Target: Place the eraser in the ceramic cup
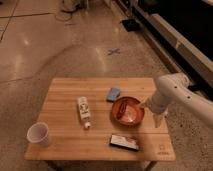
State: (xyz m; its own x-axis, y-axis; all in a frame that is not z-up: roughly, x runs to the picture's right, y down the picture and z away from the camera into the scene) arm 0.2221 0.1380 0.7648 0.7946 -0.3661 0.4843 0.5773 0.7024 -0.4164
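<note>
Wooden table (pixel 62 95) on a speckled floor (pixel 50 45) — the eraser (pixel 124 142) lies flat at five o'clock from centre, the ceramic cup (pixel 39 134) stands well apart at eight o'clock, and the gripper (pixel 158 118) hangs at three o'clock, just beside the orange-red bowl (pixel 127 111) — it is open and empty.

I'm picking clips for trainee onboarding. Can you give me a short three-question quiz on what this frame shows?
1. True or false: the eraser lies inside the ceramic cup.
2. The gripper hangs nearest to: A) the orange-red bowl, B) the ceramic cup, C) the white bottle.
3. Which edge of the table is the eraser closest to?
Key: 1 false; 2 A; 3 the edge nearest the camera.
</note>
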